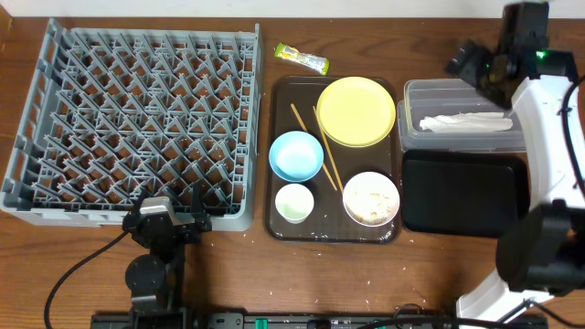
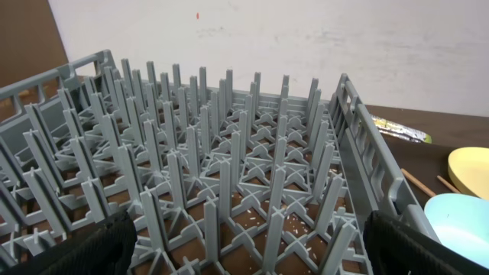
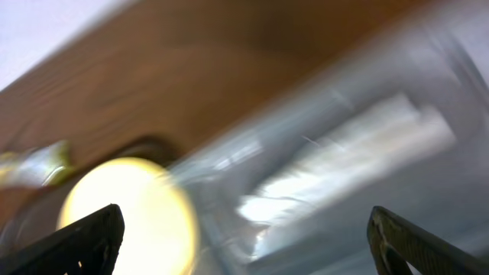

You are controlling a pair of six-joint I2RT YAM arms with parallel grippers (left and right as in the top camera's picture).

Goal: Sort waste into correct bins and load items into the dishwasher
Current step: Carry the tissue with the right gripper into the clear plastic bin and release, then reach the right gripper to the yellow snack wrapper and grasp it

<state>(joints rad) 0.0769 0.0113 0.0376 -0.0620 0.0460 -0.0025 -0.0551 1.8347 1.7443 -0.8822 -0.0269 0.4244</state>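
Observation:
The white napkin [image 1: 464,122] lies inside the clear tub [image 1: 413,94], with the black tray [image 1: 464,193] just in front of it. The green-and-yellow wrapper [image 1: 301,58] lies on the table behind the brown serving tray. On that tray sit the yellow plate [image 1: 356,111], blue bowl [image 1: 295,155], small cup [image 1: 294,202], chopsticks [image 1: 315,137] and the white bowl with rice scraps [image 1: 371,197]. The grey dish rack [image 1: 137,123] stands at the left. My right gripper [image 3: 244,237] is open and empty above the tub; its view is blurred. My left gripper [image 2: 244,244] is open at the rack's near edge.
The brown serving tray [image 1: 274,219] lies between the rack and the bins. Rice grains are scattered on the table under the rack [image 2: 294,225] and along the table's front edge [image 1: 366,279]. The right arm's white base [image 1: 539,265] stands at the front right.

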